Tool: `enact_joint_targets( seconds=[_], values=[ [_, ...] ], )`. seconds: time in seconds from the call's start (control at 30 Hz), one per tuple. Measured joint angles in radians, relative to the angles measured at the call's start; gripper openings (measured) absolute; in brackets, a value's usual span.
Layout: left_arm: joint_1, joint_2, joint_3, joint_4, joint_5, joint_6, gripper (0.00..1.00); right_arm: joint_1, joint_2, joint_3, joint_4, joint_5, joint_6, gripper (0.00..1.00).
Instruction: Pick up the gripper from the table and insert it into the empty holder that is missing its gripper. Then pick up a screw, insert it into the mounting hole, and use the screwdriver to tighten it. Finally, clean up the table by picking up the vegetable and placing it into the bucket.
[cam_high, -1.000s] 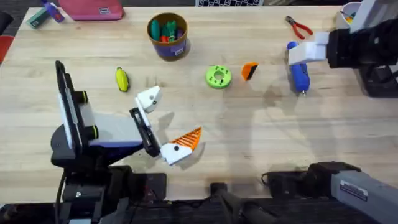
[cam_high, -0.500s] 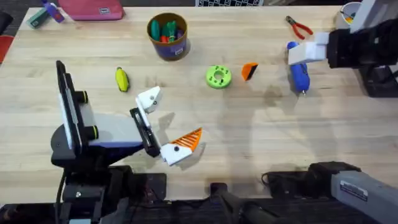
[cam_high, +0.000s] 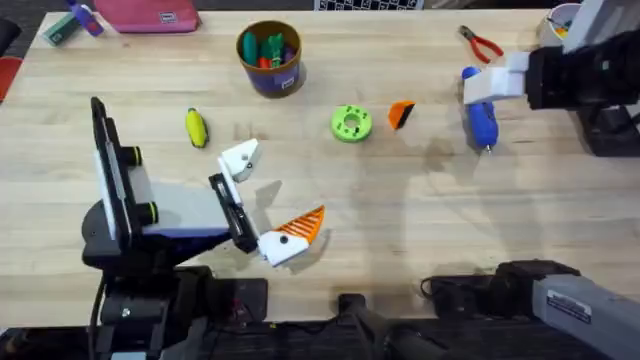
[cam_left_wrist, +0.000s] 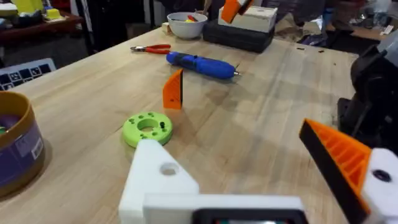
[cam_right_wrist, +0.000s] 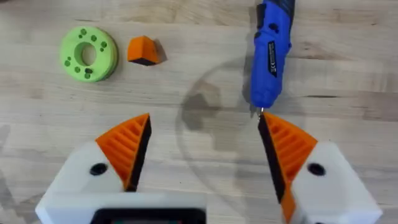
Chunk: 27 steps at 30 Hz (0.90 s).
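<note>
The orange wedge lies on the table beside a lime-green disc (cam_high: 350, 123). My left gripper (cam_high: 270, 195) (cam_left_wrist: 242, 149) is open near the front of the table. One of its fingers is the empty holder (cam_high: 240, 158) (cam_left_wrist: 158, 180), a bare white base, while the other carries an orange tip. The blue screwdriver (cam_high: 482, 118) (cam_right_wrist: 269, 56) lies at the right, and my right gripper (cam_high: 495, 85) (cam_right_wrist: 204, 130) hovers open just above it. The yellow vegetable (cam_high: 196, 128) lies left of centre. The bucket (cam_high: 270, 55) stands at the back.
Red-handled pliers (cam_high: 482, 42) (cam_left_wrist: 149, 48) lie at the back right, near a white bowl (cam_left_wrist: 186, 23). A pink case (cam_high: 150, 15) sits at the back left edge. The bucket holds green and orange items. Bare wood stretches across the middle and front right.
</note>
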Motion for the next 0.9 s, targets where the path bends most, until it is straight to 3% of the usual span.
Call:
enact_joint_targets(
  seconds=[0.67, 0.9],
  values=[
    [0.000, 0.000, 0.000, 0.000, 0.000, 0.000, 0.985, 0.012, 0.001, 0.000, -0.019, 0.000, 0.003, 0.994],
    [0.000, 0.000, 0.000, 0.000, 0.000, 0.000, 0.987, 0.109, 0.147, 0.136, -0.170, 0.000, 0.003, 0.994]
  ],
)
